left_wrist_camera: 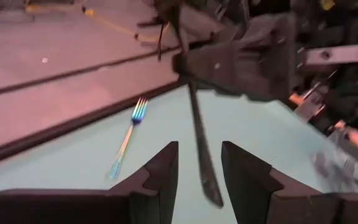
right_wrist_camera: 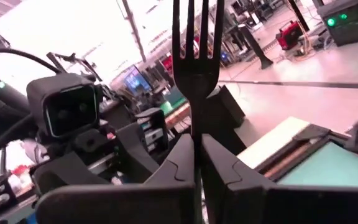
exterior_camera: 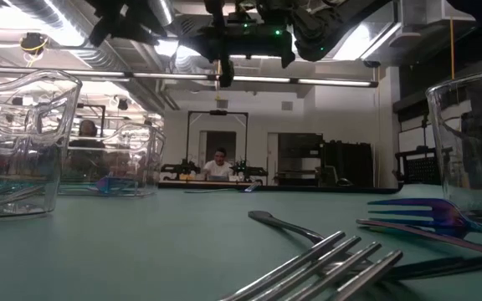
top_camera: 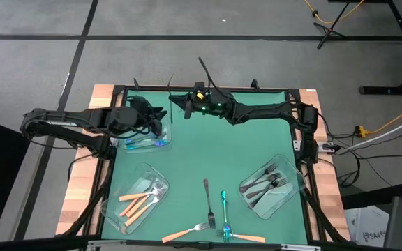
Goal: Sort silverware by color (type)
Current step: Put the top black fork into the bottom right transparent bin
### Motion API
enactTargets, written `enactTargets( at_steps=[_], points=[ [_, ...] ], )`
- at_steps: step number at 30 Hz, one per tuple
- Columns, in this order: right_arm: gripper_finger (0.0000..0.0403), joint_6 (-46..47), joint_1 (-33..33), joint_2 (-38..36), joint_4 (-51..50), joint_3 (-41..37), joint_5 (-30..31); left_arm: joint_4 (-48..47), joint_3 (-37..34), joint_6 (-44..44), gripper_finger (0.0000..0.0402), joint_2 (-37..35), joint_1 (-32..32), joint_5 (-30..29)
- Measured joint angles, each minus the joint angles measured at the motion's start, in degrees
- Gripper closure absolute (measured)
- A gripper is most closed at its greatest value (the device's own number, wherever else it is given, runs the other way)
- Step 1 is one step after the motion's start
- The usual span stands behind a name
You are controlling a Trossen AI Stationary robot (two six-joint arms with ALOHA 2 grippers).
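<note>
At the right end effector: clamped tight on a dark fork by the neck, tines above the fingers, handle past them on the other side. Held in the air over the middle of the far edge of the surface, with the right arm reaching in along that edge.

At the left end effector: fingers apart, set either side of the same fork's handle, with a gap visible on both sides and no touch seen. Just beside the right end effector, facing it, above the far-left tray.

In the far-left tray: blue forks, number not clear.

In the near-left tray: orange forks, lying roughly side by side.

In the right tray: dark forks, several together.

Loose on the surface near the front edge: one grey fork; just beside it a teal fork; two orange loose forks, one either side of the teal one's tines.

Across the room in the low view: a seated person at a far desk.
</note>
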Motion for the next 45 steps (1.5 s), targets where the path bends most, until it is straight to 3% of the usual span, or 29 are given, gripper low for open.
enactTargets(
  at_steps=[18,45],
  points=[
    [0.0403,-4.95,4.52,0.0,0.25,0.0,2.96,5.38,0.0,2.29,0.0285,0.37,-0.27,1.06],
    [0.0403,-4.52,4.46,0.0,5.95,0.0,3.85,5.22,0.0,1.81,0.0287,4.55,-0.31,4.66]
  ],
)
